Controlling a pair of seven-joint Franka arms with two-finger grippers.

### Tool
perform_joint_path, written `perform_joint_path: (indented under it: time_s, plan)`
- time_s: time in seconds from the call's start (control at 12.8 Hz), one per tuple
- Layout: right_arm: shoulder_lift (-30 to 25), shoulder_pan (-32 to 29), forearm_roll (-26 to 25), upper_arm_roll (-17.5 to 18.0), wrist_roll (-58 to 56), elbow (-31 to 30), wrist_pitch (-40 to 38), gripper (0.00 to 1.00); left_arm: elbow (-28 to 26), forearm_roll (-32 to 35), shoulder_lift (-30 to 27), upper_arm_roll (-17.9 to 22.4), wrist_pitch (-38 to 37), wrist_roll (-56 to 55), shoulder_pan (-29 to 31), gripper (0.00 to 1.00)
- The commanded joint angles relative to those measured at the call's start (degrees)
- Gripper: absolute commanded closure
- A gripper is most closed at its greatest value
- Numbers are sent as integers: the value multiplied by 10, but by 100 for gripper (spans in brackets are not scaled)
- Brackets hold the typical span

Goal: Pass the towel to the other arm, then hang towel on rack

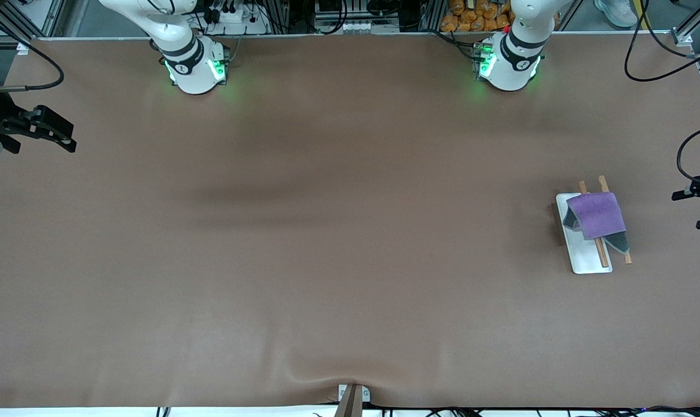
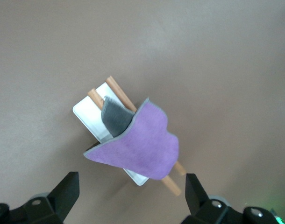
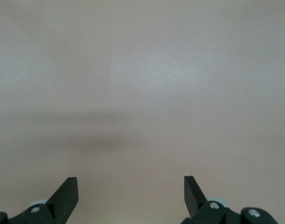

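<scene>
The purple towel (image 1: 597, 215) with its dark grey reverse hangs draped over the two wooden rods of the rack (image 1: 588, 262), which stands on its white base toward the left arm's end of the table. In the left wrist view the towel (image 2: 138, 149) covers the middle of the rack (image 2: 89, 112). My left gripper (image 1: 699, 208) is open and empty, up beside the rack at the table's end, clear of the towel; its own view shows it (image 2: 131, 189) empty. My right gripper (image 1: 60, 136) is open and empty, up over the table's other end, and its own view (image 3: 131, 186) shows only bare table.
The brown table cover (image 1: 326, 231) has a wrinkle at its near edge by a small clamp (image 1: 352, 397). Both arm bases stand along the table's top edge. Cables hang past the table's ends.
</scene>
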Motion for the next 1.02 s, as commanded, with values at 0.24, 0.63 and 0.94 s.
perform_joint_path:
  time_s: [0.24, 0.63, 0.94]
  plan:
    - [10, -2, -3, -3, 1, 17, -10, 0, -6, 65, -117, -19, -58, -285, -96, 0]
    - [10, -3, -3, -3, 1, 17, -10, 0, -8, 101, -153, -85, -71, -438, -98, 0]
    - [10, -2, -3, -3, 1, 17, -9, 0, -7, 139, -170, -164, -72, -595, -101, 0]
